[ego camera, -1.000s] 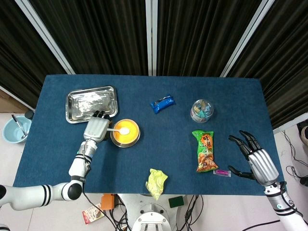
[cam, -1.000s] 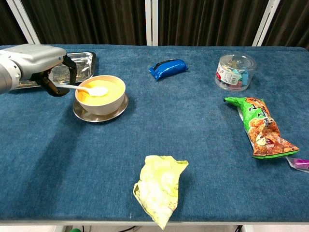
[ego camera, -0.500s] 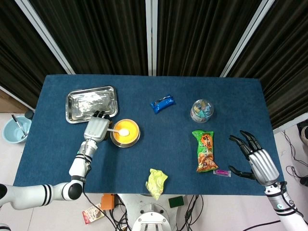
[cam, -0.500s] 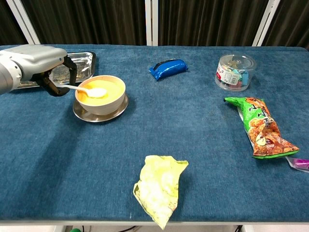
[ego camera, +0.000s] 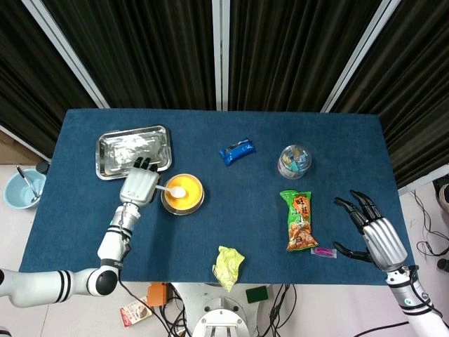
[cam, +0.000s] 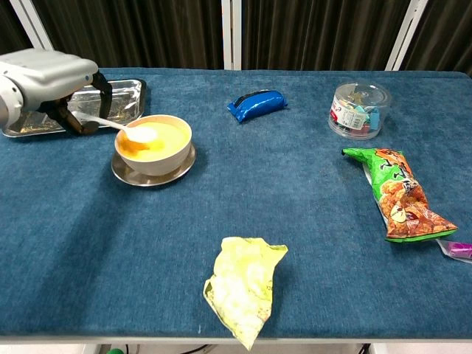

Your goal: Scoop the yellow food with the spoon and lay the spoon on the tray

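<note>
A bowl (ego camera: 184, 194) (cam: 153, 144) of yellow food stands on a small metal saucer left of the table's middle. My left hand (ego camera: 139, 186) (cam: 51, 81) grips the handle of a white spoon (ego camera: 172, 190) (cam: 127, 130), whose head is tilted down just above the yellow food. The steel tray (ego camera: 133, 150) (cam: 127, 96) lies behind the bowl at the back left. My right hand (ego camera: 375, 232) hovers open near the table's front right corner, holding nothing; the chest view does not show it.
A blue snack pack (ego camera: 236, 151) (cam: 256, 104), a clear plastic tub (ego camera: 295, 161) (cam: 359, 109), an orange-green chip bag (ego camera: 299, 220) (cam: 398, 192), a small pink item (ego camera: 323, 250) and a crumpled yellow wrapper (ego camera: 228, 266) (cam: 242, 286) lie on the blue cloth.
My left hand has risen and drawn back a little, lifting the spoon's handle so its head tips down over the bowl. The right hand has not moved.
</note>
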Available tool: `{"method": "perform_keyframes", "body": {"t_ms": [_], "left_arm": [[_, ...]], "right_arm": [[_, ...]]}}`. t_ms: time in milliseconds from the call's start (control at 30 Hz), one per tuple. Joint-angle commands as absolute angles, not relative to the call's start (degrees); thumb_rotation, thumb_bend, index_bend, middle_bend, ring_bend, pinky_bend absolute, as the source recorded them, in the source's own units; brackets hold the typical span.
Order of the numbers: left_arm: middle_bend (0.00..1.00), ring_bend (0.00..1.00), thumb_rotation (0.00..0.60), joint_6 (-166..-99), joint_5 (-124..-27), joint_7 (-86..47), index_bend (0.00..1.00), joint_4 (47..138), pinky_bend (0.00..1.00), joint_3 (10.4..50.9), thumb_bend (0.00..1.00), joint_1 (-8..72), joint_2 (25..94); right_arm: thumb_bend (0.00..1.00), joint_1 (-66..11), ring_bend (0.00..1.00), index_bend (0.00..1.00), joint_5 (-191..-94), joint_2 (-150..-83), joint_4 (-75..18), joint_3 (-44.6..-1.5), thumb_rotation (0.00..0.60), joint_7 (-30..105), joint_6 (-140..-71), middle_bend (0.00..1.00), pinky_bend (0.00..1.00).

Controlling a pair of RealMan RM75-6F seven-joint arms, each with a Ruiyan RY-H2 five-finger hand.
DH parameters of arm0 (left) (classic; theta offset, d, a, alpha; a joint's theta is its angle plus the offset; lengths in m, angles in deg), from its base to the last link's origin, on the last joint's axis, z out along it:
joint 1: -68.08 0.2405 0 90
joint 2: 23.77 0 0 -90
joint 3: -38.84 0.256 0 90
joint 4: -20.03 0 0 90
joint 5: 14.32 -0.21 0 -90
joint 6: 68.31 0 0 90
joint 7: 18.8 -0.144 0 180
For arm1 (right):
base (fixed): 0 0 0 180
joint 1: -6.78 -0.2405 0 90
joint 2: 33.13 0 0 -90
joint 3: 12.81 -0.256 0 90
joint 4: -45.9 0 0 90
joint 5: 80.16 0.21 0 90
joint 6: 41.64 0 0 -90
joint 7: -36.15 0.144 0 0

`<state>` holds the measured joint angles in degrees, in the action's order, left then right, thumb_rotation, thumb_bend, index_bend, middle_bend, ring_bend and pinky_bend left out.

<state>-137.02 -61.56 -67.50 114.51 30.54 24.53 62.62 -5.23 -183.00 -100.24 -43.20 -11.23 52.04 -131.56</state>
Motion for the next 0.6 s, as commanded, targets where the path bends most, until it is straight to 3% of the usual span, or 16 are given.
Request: {"method": "perform_keyframes", "body": {"t_ms": [33, 233, 433, 600], "left_arm": [[0.33, 0.18, 0.6, -142.5, -63.4, -76.8, 0.55, 116.2, 0.15, 32.2, 0.45, 23.1, 63.2], [0.41, 0.27, 0.6, -148.9, -67.6, -89.3, 0.57, 113.9, 0.2, 34.8, 0.47, 21.4, 67.9], [0.49, 0.39, 0.6, -151.3, -70.2, -98.8, 0.58, 111.3, 0.23, 36.2, 0.48, 20.0, 71.8], [0.51, 0.4, 0.6, -151.4, -70.2, -104.5, 0.58, 110.3, 0.24, 36.0, 0.49, 19.0, 73.6]], "right_arm": [[0.18, -5.1, 0.0, 0.11, -183.0, -100.3, -43.1, -11.2, 0.6, 52.2, -131.7, 0.19, 0.09], [0.18, -4.9, 0.0, 0.11, -183.0, -100.4, -42.6, -11.0, 0.6, 52.6, -132.0, 0.19, 0.09], [0.18, -4.7, 0.0, 0.11, -182.9, -100.5, -42.3, -11.0, 0.6, 53.0, -132.2, 0.19, 0.09], [0.18, -4.7, 0.0, 0.11, -182.7, -100.7, -41.8, -11.0, 0.6, 53.5, -132.2, 0.19, 0.09]]}}
